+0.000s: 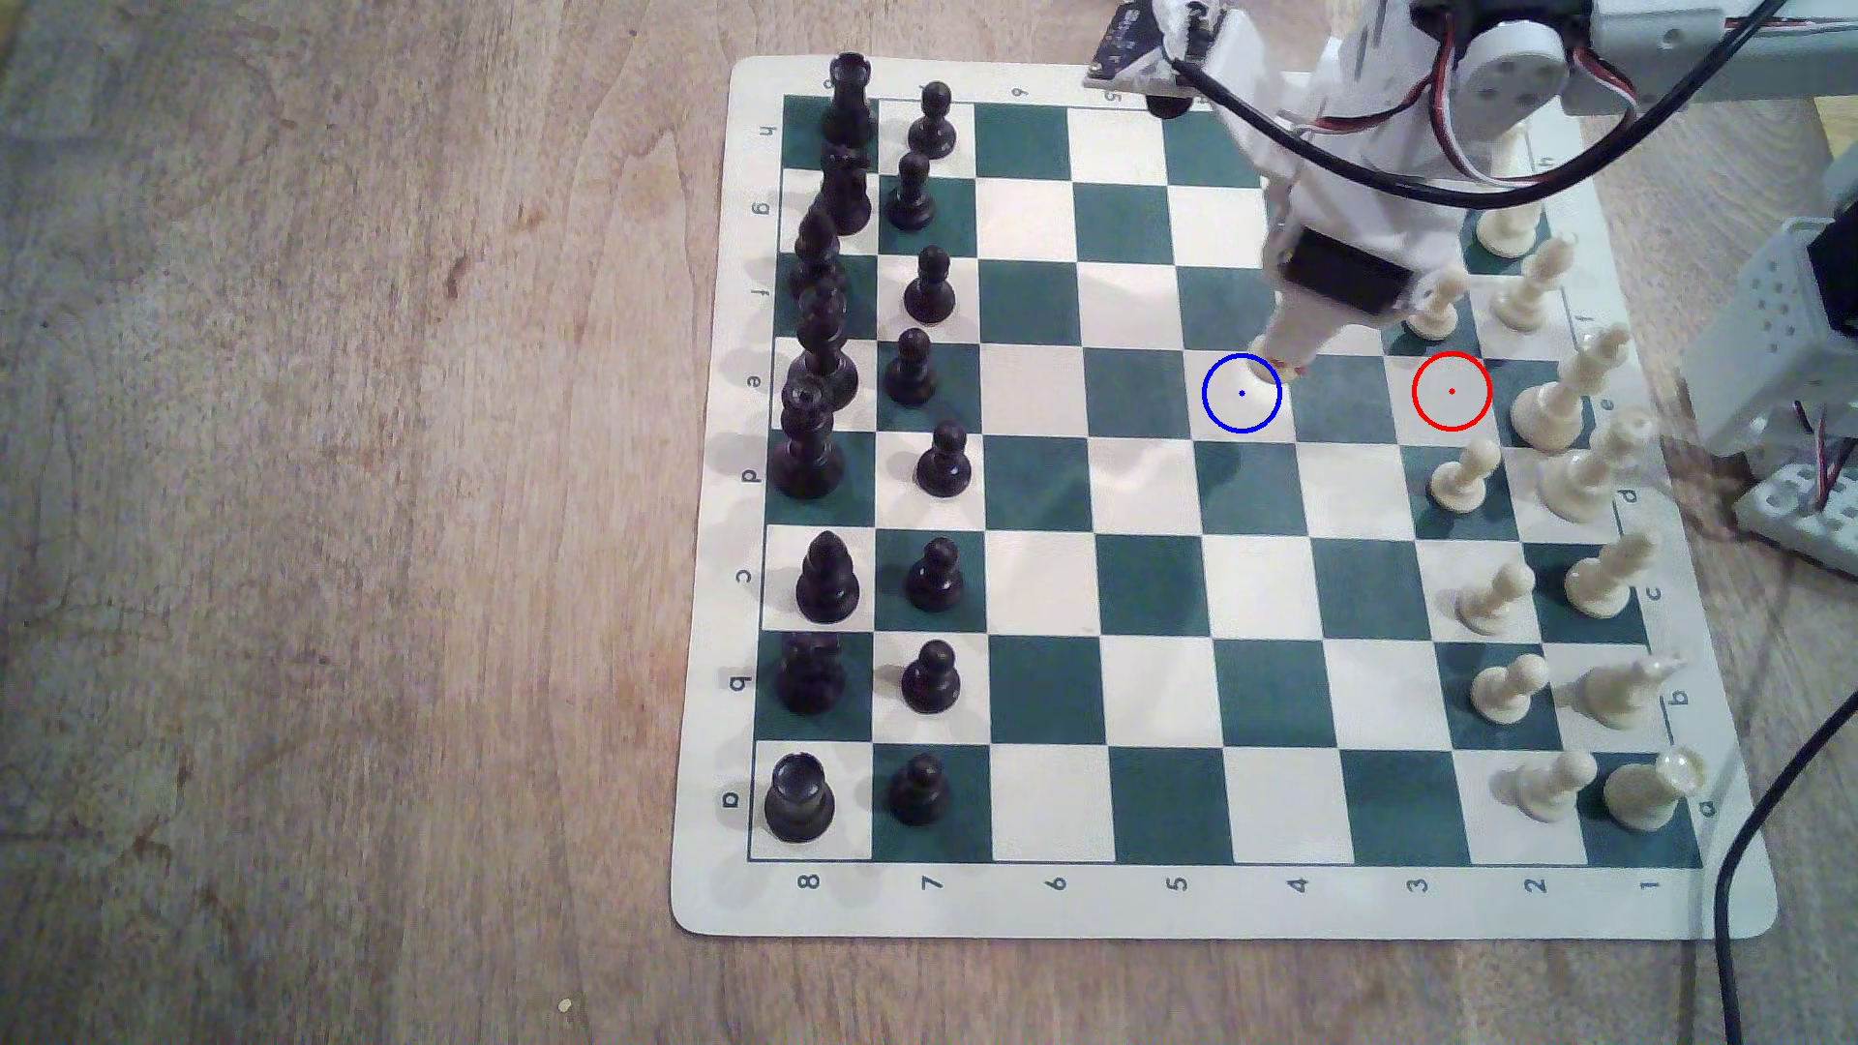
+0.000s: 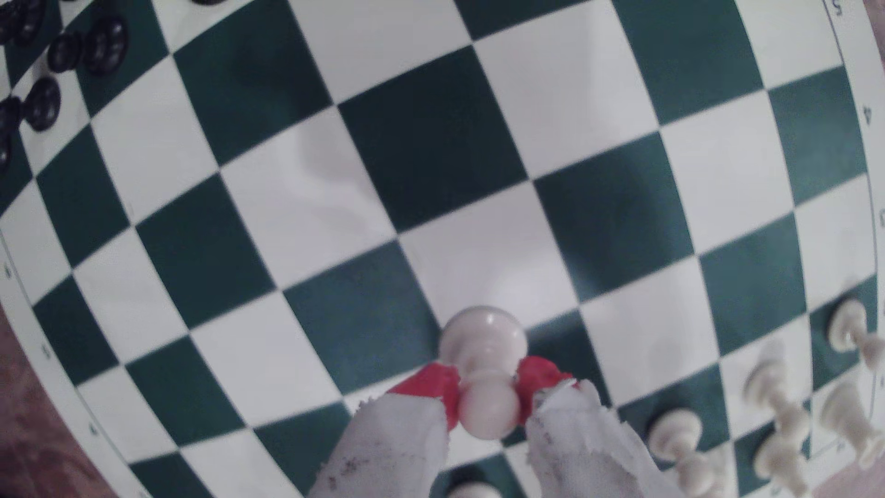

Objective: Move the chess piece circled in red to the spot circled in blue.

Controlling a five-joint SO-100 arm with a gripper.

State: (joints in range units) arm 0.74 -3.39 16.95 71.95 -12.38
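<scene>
- Progress, as we read it: pickup done, carry nearly done. The red-ringed square is bare, no pawn on it.
- What's left, in our judgement: finish lowering, centre on the blue-ringed square, let go, pull clear.
- The gripper has its red-tipped fingers clamped on the white pawn, pinching at the neck just under the ball head. The base points away from the wrist camera, toward the board.
- In the wrist view the pawn sits dead between the two fingers, upright in the grasp as far as we can tell; slight blur.
- In the exterior view the gripper tip hangs at about 1 o'clock of the blue ring, just touching its rim. The pawn itself is mostly hidden there under the wrapped fingers.
- We cannot tell whether the base is touching the chessboard yet or is a little above it.
- Neighbours: the remaining white pawns stand in their file at 3 o'clock of the target, well apart. The black pawns are far off at 9 o'clock. Nothing crowds the blue square.
- Risk, our guess: the pawn lands off-centre toward the ring's 1 o'clock edge unless the arm shifts a bit toward 7 o'clock before opening.
</scene>
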